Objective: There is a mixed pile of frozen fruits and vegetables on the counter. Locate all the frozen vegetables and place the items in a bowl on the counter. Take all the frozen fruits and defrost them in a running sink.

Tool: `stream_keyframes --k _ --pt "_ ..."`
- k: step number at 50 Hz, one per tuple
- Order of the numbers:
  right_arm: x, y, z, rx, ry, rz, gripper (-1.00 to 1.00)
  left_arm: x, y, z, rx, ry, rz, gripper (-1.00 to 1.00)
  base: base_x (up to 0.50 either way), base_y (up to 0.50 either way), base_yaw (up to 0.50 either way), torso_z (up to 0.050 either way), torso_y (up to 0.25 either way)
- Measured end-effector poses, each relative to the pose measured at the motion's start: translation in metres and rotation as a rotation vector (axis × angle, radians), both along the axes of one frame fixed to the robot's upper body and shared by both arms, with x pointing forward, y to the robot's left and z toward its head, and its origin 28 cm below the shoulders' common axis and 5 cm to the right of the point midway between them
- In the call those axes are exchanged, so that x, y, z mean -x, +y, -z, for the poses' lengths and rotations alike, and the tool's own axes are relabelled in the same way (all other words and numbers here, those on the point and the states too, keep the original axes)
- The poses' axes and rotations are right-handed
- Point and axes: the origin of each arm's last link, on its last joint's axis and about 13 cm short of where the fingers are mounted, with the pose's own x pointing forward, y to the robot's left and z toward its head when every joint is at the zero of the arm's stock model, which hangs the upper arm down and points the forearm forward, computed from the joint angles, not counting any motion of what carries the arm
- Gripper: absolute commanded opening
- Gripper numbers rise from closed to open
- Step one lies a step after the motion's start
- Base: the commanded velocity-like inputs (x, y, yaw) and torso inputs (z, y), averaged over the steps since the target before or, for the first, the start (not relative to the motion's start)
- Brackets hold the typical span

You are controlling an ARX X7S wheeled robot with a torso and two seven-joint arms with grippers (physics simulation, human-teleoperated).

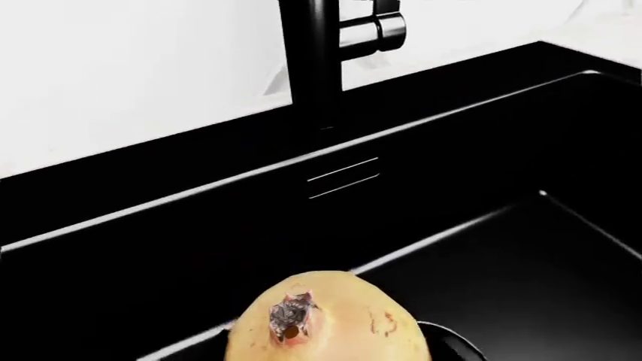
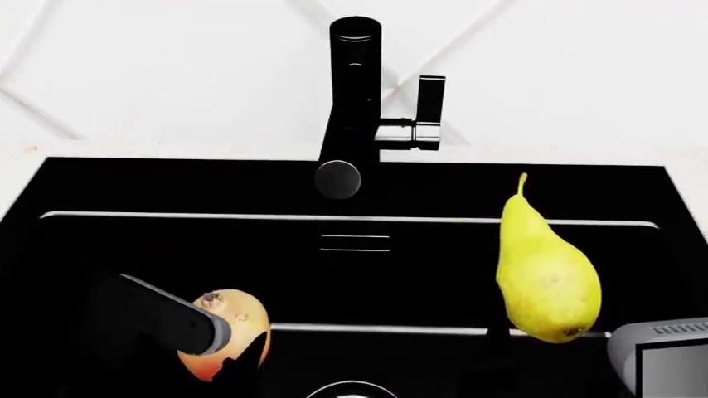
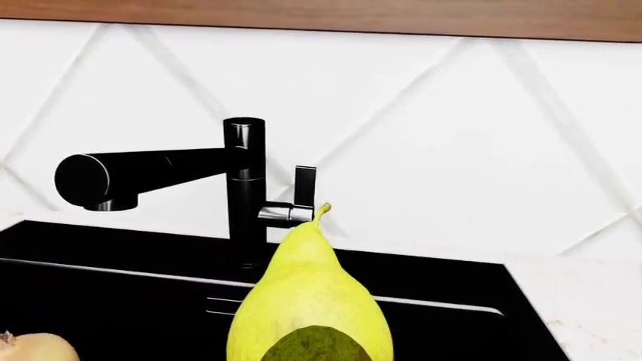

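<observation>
Bright, even light fills all three views, washing the white tiled wall (image 2: 166, 75) nearly flat. The black sink (image 2: 133, 249) stays almost featureless apart from thin bright ledge lines. Edges are crisp, without blur or visible distortion.

A white wall (image 3: 471, 128) tiled in large diamonds, with thin pale grout lines, is seen behind the faucet (image 3: 243, 188). Above the tiles, higher than the faucet's top, a strip of brown wood (image 3: 331, 15) is shown running across the wall. To either side of the sink, a white stone-look surface (image 3: 592, 308) with faint speckles is seen. The scene is evenly and brightly lit, and the wall appears almost washed out.
</observation>
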Motion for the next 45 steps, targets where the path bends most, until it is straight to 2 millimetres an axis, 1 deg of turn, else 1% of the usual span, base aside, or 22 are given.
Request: stream_keyframes --k 18,29,36,37,45 --pt "0.000 0.000 0.001 0.006 0.010 0.000 -1.00 -0.007 0.001 0.026 -0.066 0.055 -0.016 -1.00 0.00 0.00 0.00 0.000 0.001" --pt "0.000 0.000 0.002 0.009 0.016 0.001 -1.00 -0.010 0.002 0.037 -0.091 0.088 -0.022 -1.00 0.00 0.00 0.00 0.000 0.001" --pt "-0.001 0.000 0.003 0.011 0.020 0.001 -1.00 -0.011 0.003 0.038 -0.098 0.098 -0.026 -1.00 0.00 0.00 0.00 0.001 0.000" --pt "-0.001 0.000 0.003 0.011 0.021 0.001 -1.00 -0.011 0.003 0.038 -0.098 0.099 -0.027 1.00 0.00 0.00 0.00 0.000 0.010" --pt "-0.002 0.000 0.004 0.010 0.028 0.000 -1.00 -0.011 0.004 0.032 -0.084 0.085 -0.045 1.00 0.00 0.00 0.00 0.000 0.000"
